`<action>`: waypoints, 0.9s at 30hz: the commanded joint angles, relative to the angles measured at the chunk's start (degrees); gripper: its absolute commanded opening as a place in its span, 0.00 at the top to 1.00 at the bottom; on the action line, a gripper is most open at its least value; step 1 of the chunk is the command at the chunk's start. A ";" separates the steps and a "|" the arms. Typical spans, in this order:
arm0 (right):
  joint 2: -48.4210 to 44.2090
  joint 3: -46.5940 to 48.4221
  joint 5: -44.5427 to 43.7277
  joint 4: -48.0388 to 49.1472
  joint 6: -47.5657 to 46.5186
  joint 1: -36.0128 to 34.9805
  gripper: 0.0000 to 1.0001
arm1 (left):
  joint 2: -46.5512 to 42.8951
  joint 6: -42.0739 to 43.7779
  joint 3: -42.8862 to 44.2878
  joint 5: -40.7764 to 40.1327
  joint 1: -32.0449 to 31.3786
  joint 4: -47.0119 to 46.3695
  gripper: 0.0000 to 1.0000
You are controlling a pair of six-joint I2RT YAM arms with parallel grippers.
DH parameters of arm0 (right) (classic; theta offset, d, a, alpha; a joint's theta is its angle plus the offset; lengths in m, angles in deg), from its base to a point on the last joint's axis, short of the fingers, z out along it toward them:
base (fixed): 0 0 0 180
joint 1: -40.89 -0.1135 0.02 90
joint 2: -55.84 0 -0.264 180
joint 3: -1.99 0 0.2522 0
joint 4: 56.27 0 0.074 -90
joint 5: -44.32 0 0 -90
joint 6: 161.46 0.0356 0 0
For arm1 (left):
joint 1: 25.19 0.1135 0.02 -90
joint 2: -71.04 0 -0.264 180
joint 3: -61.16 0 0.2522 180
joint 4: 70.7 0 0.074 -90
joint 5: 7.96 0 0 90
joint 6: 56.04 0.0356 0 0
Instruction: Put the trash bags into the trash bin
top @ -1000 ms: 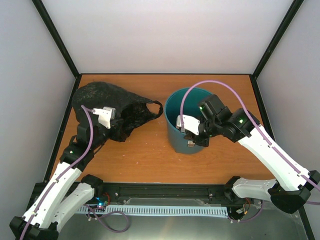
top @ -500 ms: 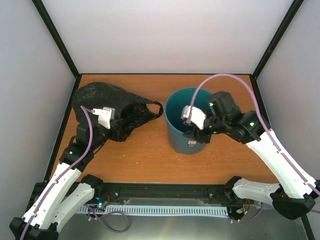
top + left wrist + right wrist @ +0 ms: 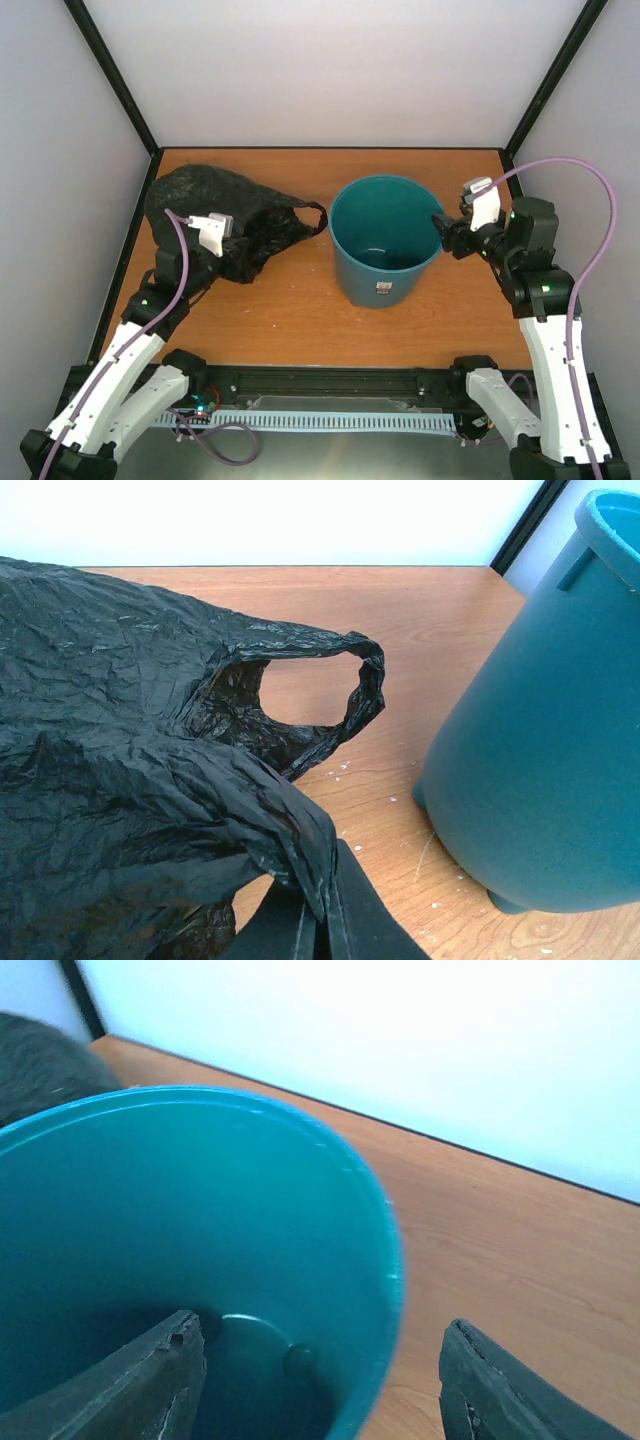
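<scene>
The black wrinkly trash bag (image 3: pixel 205 200) lies at the table's far left, one loop handle (image 3: pixel 312 215) reaching toward the teal trash bin (image 3: pixel 362 280). My left gripper (image 3: pixel 232 248) is shut on a fold of the bag, seen pinched in the left wrist view (image 3: pixel 322 915), with the bag (image 3: pixel 120 780) filling the left and the bin (image 3: pixel 540 750) at the right. My right gripper (image 3: pixel 445 232) is open at the bin's right rim. In the right wrist view it (image 3: pixel 320 1325) straddles the rim (image 3: pixel 385 1250), holding nothing. The bin's inside looks empty.
Grey walls with black corner posts (image 3: pixel 115 80) close in the wooden table (image 3: pixel 290 320) on three sides. A black rail (image 3: pixel 330 382) runs along the near edge between the arm bases.
My right arm has swung from over the bin's front rim to the right and back; its gripper now sits at the bin's right rim. The left arm and the bag have not moved.
</scene>
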 commanded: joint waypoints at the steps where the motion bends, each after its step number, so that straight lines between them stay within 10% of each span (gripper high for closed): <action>1: -1.21 -5.21 2.48 9.36 5.23 7.32 0.35 | 0.08 1.26 1.33 -0.39 0.50 -1.61 0.99; 7: 3.34 -11.67 9.99 16.23 7.25 17.74 0.37 | 3.96 -0.83 7.74 -2.23 0.50 1.39 0.99; 27: -4.08 -16.93 9.84 17.09 7.21 18.05 0.34 | 27.21 -6.96 44.53 -0.40 0.45 -4.63 0.99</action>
